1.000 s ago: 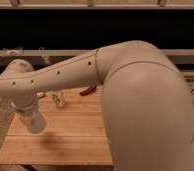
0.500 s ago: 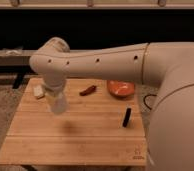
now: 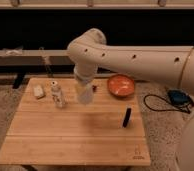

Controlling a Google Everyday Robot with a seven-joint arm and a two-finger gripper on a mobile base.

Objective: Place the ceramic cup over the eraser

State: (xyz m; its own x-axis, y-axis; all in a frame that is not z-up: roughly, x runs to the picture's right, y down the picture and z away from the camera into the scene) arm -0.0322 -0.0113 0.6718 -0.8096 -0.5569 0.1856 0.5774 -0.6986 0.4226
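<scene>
The cream-white ceramic cup (image 3: 84, 94) hangs in my gripper (image 3: 83, 82) above the middle of the wooden table (image 3: 65, 140), open end down, clear of the surface. The gripper is shut on the cup and mostly hidden by the wrist and the cup. The black eraser (image 3: 126, 117) lies on the table to the right of the cup and nearer the front. My arm reaches in from the right.
A slim white bottle (image 3: 57, 95) stands just left of the cup, with a small whitish block (image 3: 38, 91) further left. An orange bowl (image 3: 121, 85) sits at the back right. A reddish-brown piece (image 3: 94, 88) peeks out behind the cup. A black cable (image 3: 160, 107) lies on the floor at right.
The arm has swung right across the table with the cup, from the left edge to the middle. The bottle, hidden before, now shows.
</scene>
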